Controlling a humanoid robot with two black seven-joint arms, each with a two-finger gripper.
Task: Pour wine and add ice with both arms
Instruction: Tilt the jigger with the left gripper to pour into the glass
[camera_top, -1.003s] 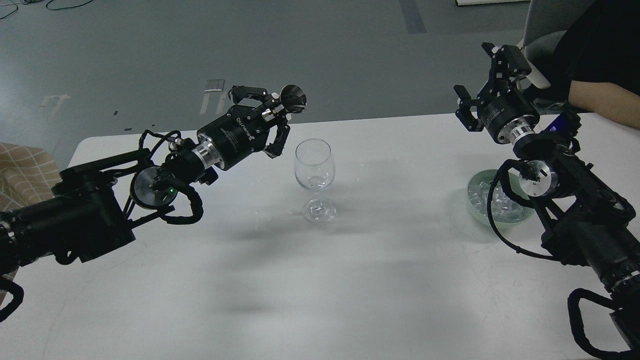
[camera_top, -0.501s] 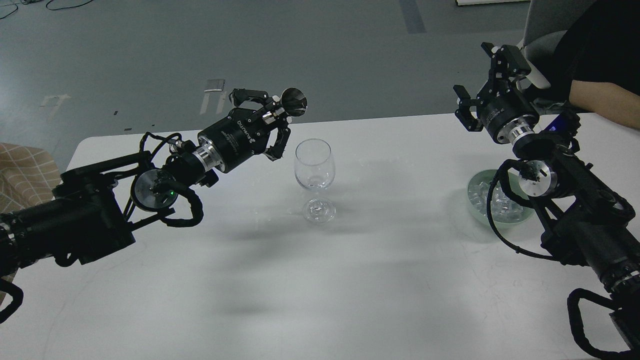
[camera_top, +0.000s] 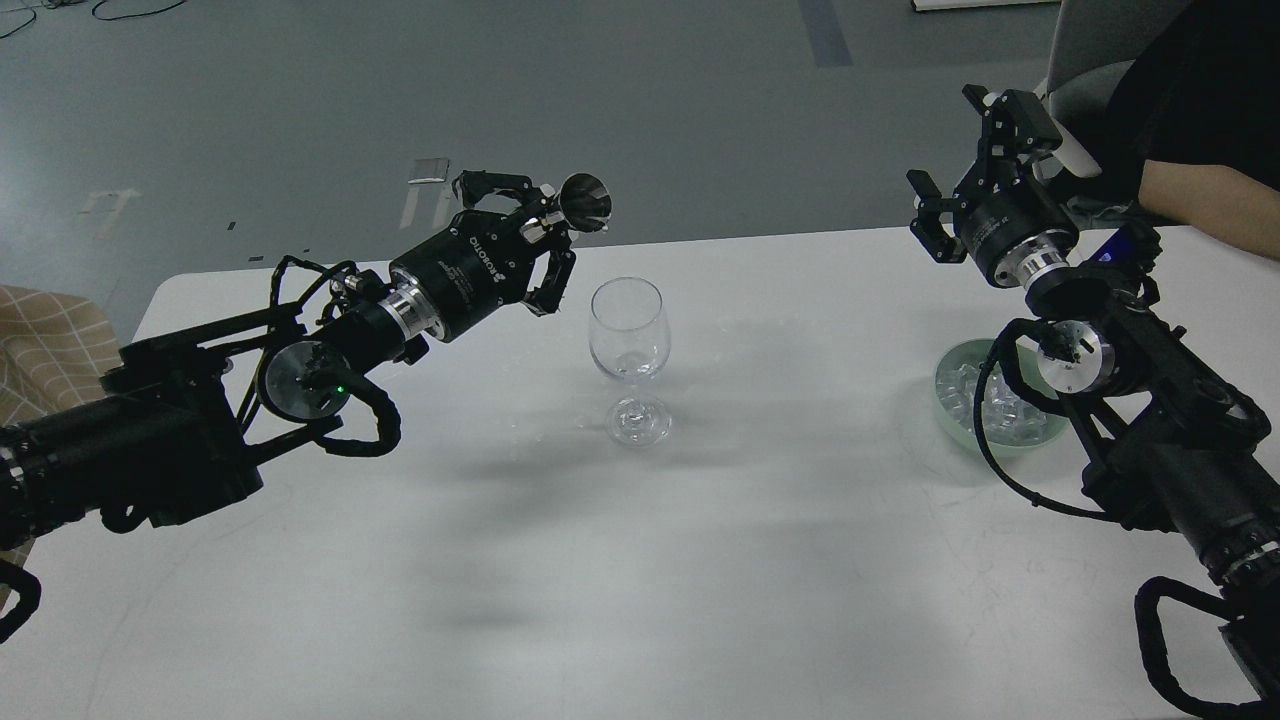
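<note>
Left pincer (camera_top: 545, 225) pinches a small dark metal cup (camera_top: 585, 200) tipped beside the clear stemmed glass (camera_top: 627, 345) at frame centre; the pouring step looks near done. Right pincer (camera_top: 975, 150), spread and empty at upper right, must next descend for ice (camera_top: 985, 400).

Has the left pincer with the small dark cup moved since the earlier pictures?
No. The left pincer, shut on the small dark metal cup, is still beside the clear stemmed wine glass, which stayed put.

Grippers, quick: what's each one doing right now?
Left gripper: shut on a small dark metal cup, tipped beside the wine glass.
Right gripper: open, holding nothing, raised beyond the ice bowl.
</note>
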